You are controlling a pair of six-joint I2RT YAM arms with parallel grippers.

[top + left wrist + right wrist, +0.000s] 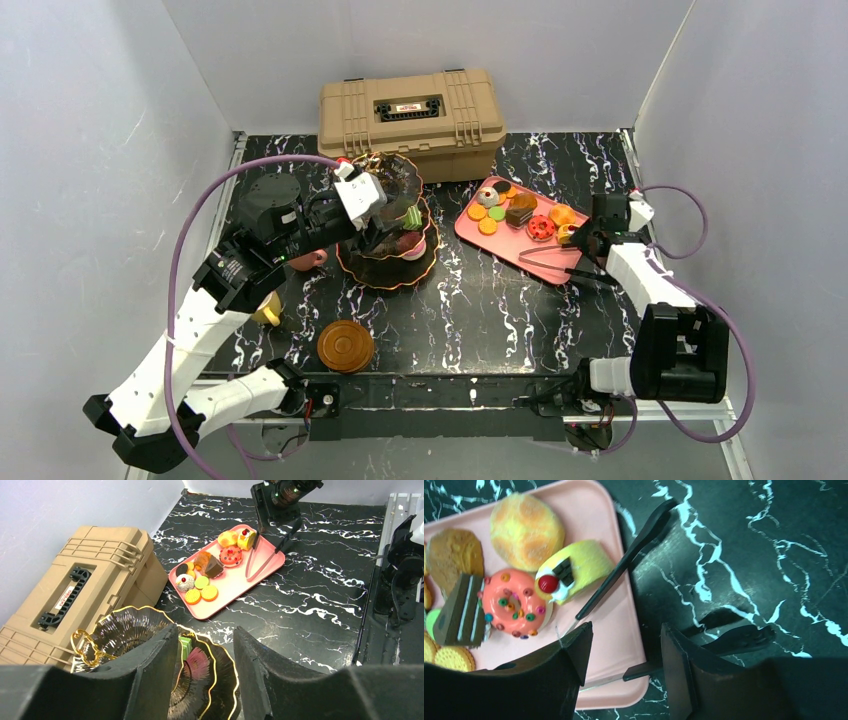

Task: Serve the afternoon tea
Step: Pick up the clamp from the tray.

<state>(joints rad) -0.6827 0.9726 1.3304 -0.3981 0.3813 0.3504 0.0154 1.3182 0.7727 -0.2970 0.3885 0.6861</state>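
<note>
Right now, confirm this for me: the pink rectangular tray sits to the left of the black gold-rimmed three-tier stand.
Wrong side. The pink rectangular tray sits to the right of the black gold-rimmed three-tier stand, not the left. The top external view shows it.

The left arm (190,320) hides much of the stand (400,272) and most of the pink cup (306,260).

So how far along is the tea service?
Done: a green pastry and a pink pastry sit on the stand. In hand: right gripper open over the tongs at the edge of the tray, not gripping yet. To do: most pastries are on the tray; pink cup, yellow cup and saucer sit apart on the table.
</note>
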